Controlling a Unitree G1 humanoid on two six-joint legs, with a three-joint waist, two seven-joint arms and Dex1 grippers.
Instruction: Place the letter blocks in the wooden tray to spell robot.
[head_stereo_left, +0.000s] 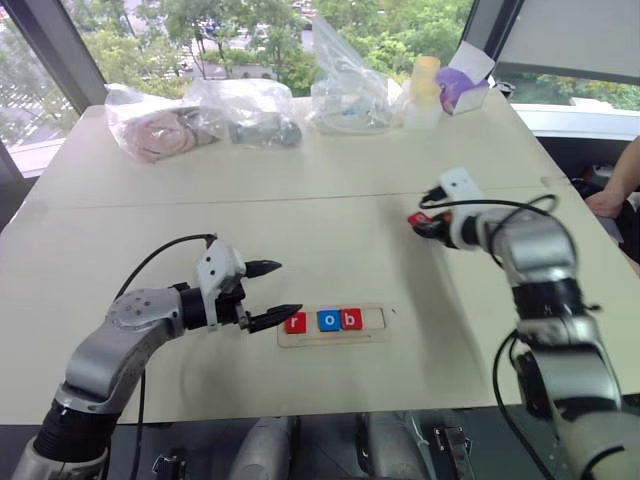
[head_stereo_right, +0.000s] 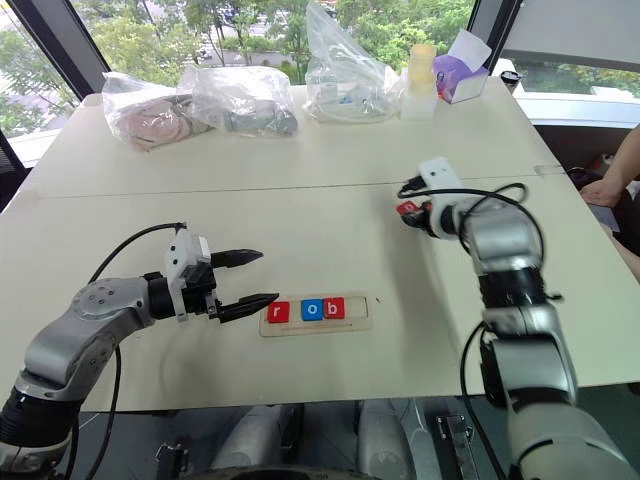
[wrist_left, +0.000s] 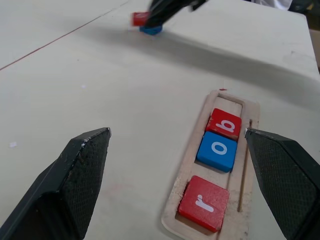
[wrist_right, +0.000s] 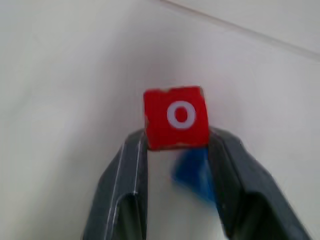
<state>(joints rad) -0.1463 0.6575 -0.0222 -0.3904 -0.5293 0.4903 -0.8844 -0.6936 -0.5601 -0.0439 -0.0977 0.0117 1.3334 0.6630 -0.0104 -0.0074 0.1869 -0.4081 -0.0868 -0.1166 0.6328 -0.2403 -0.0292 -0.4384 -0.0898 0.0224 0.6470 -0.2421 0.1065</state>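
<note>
Right wrist view shows the right pincer (wrist_right: 177, 142) squeezed shut on a red o block (wrist_right: 176, 117), one finger on each side of it. A blue block (wrist_right: 194, 172) sits blurry just behind the red one, between the fingers; its letter cannot be read.

From the head camera, that pincer is over the right part of the worktop (head_stereo_left: 330, 215), well apart from the wooden tray (head_stereo_left: 334, 324). The tray lies near the front edge of the worktop. Three blocks sit in it side by side: a red r block (wrist_left: 203, 202), a blue o block (wrist_left: 218, 150) and a red b block (wrist_left: 224, 123). The rest of the tray is bare wood.

The left pincer (head_stereo_left: 270, 293) is wide open and holds nothing. It hangs just beside the tray's r end, with its tips pointing at the tray.

Some plastic bags (head_stereo_left: 205, 115) lie at the far side of the worktop.
</note>
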